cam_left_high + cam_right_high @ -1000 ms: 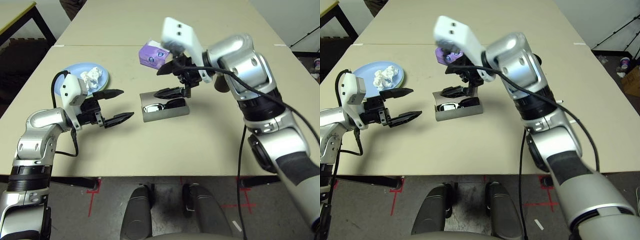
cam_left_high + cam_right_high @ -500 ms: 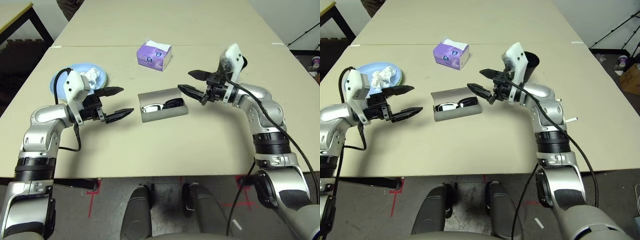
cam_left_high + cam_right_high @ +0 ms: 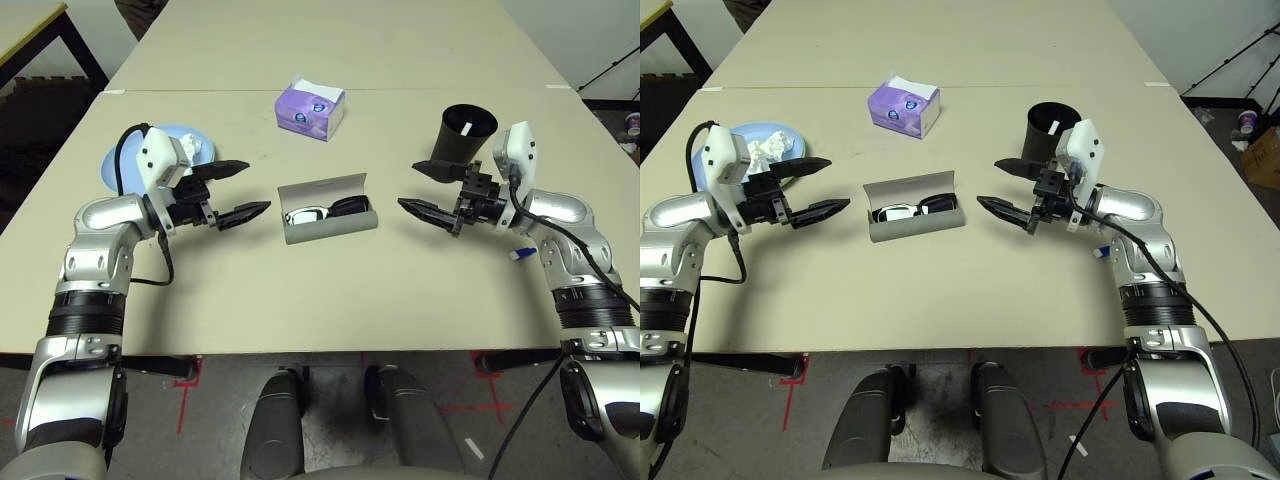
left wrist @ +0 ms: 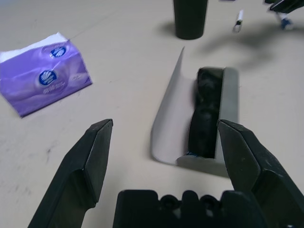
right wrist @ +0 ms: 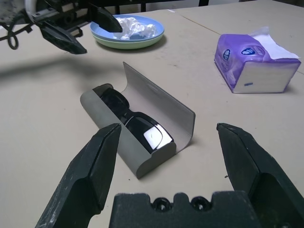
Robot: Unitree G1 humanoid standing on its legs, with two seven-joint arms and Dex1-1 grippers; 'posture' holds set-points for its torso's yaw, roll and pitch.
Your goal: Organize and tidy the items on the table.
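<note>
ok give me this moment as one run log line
left gripper: open, empty | right gripper: open, empty | grey oblong glasses case: open between them, black sunglasses inside | crumpled white tissue: on blue plate

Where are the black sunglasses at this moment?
In the head views, the black sunglasses lie inside the open grey glasses case near the table's middle, between the two open grippers, with the purple tissue box farther back.
</note>
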